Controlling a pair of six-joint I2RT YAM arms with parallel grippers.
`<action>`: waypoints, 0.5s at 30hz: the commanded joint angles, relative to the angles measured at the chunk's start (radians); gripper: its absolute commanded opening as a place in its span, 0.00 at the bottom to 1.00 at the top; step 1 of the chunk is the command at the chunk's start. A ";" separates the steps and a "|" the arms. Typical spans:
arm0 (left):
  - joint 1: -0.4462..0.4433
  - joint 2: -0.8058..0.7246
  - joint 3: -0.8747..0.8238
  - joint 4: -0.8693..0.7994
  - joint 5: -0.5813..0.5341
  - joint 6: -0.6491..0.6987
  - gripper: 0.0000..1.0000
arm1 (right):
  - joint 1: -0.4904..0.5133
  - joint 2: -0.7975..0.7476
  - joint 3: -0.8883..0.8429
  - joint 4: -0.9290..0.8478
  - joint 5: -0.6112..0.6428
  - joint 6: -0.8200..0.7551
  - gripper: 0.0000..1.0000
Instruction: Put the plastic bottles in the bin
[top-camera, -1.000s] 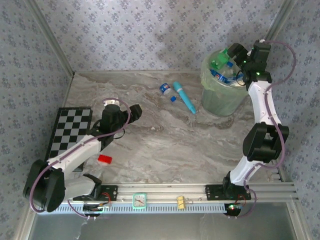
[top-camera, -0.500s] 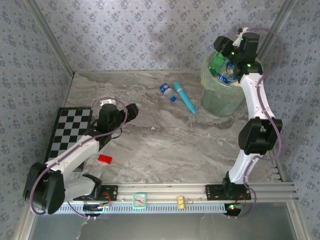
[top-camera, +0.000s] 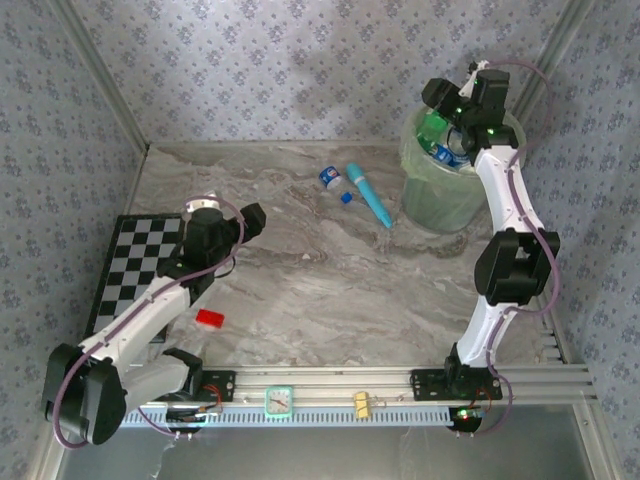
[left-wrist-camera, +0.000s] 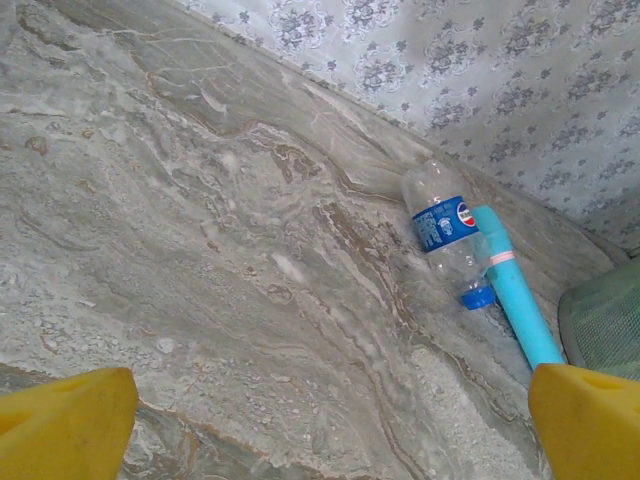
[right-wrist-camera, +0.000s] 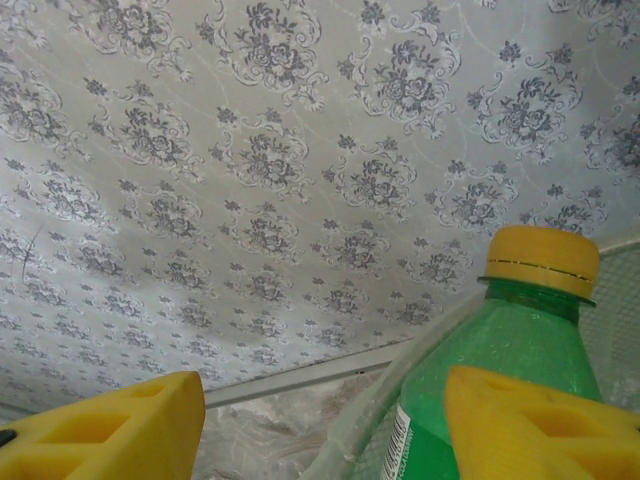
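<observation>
My left fingers (left-wrist-camera: 60, 425) stood spread; my right fingers (right-wrist-camera: 100, 430) stood apart, apparently clear of the green yellow-capped plastic bottle (right-wrist-camera: 500, 340).

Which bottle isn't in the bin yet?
The clear bottle with the blue label and blue cap, lying on its side beside the teal tube; the other bottles sit in the bin.

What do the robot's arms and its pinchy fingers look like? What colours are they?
The left arm and the right arm are both white tubes with chunky black joints, and a thin purple cable loops along each one. The left gripper and the right gripper each have two blocky yellow fingers. Tiny green lights glow on the right arm.
</observation>
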 joint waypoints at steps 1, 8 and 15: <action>0.011 -0.027 0.007 -0.010 -0.021 0.021 1.00 | 0.019 -0.075 -0.048 -0.046 0.087 -0.038 0.68; 0.044 -0.049 0.010 -0.036 -0.042 0.030 1.00 | 0.050 -0.187 -0.124 -0.007 0.108 -0.076 0.69; 0.136 -0.094 0.005 -0.102 -0.073 0.026 1.00 | 0.188 -0.202 -0.141 -0.093 0.056 -0.179 0.71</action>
